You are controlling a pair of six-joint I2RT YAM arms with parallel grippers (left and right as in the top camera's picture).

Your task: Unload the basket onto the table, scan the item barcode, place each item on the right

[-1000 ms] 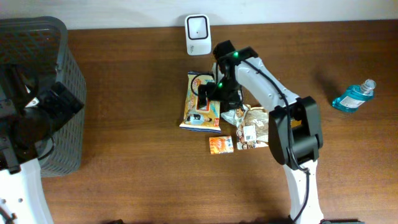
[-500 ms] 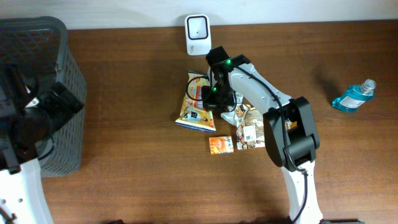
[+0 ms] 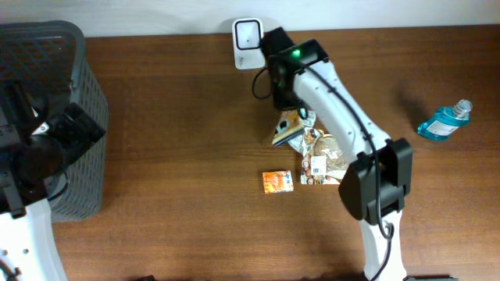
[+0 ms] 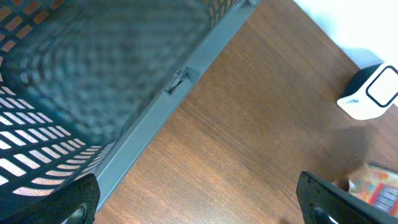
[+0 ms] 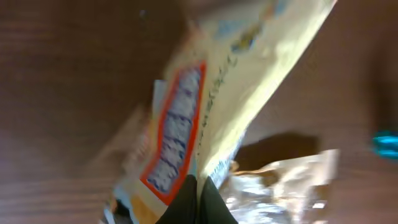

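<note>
Right gripper (image 5: 198, 194): its jaws are pinched together on one edge of the single yellow plastic snack packet with a red-bordered label (image 5: 230, 106). In the right wrist view the packet's long axis runs from the fingers away towards the upper right, printed face showing and tilted.

From overhead the same packet (image 3: 288, 129) appears foreshortened and nearly edge-on. It hangs under the right arm with its free end pointing towards the near edge of the table. Its gripped end is nearer the one white box-shaped barcode scanner (image 3: 248, 33), which stands at the far edge of the brown wooden table (image 3: 172, 179).

Just beside the packet's lower end lies a heap of crumpled brown-and-silver wrappers (image 3: 322, 160); their number cannot be told. Near it is one small orange sachet (image 3: 277, 181). One blue clear plastic bottle (image 3: 442, 122) lies well apart at the right.

Left gripper (image 4: 199, 210): its jaws are spread wide with nothing between them. It hangs over the one grey mesh basket (image 4: 93, 81) at the left.
</note>
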